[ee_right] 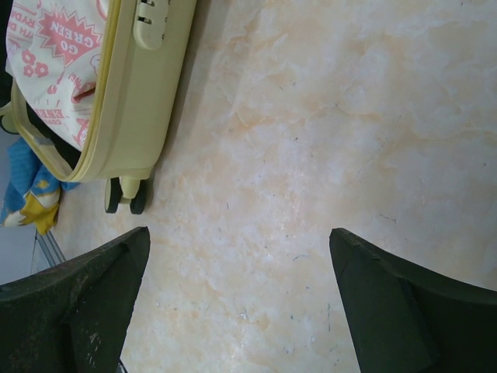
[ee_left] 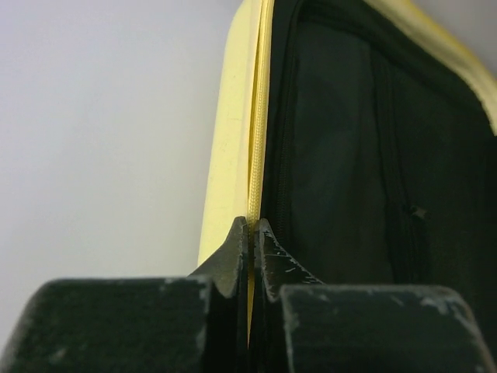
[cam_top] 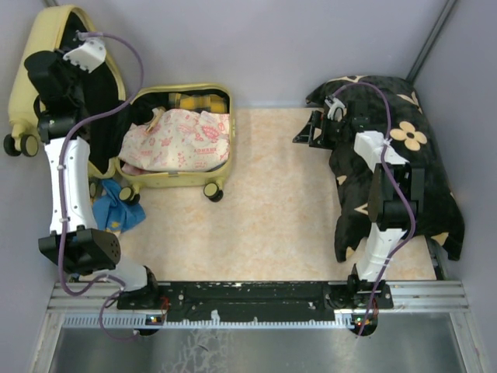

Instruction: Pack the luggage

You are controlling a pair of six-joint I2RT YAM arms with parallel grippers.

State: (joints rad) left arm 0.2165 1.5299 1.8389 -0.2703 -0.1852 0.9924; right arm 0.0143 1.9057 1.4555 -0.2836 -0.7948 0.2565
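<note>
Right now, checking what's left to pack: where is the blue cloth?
In the top view the blue cloth lies at the table's left edge, just outside the luggage's near-left corner, beside the left arm.

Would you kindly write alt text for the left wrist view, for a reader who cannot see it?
The left gripper is shut on the yellow zipper edge of the luggage lid. Its black lining fills the right of the frame, a plain pale wall the left.

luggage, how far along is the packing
Done: a pink-printed cloth lies in the luggage base. In hand: the left pincer is shut on the raised lid's rim. Left: closing the lid; a blue cloth lies outside, and the right pincer hangs open.
</note>
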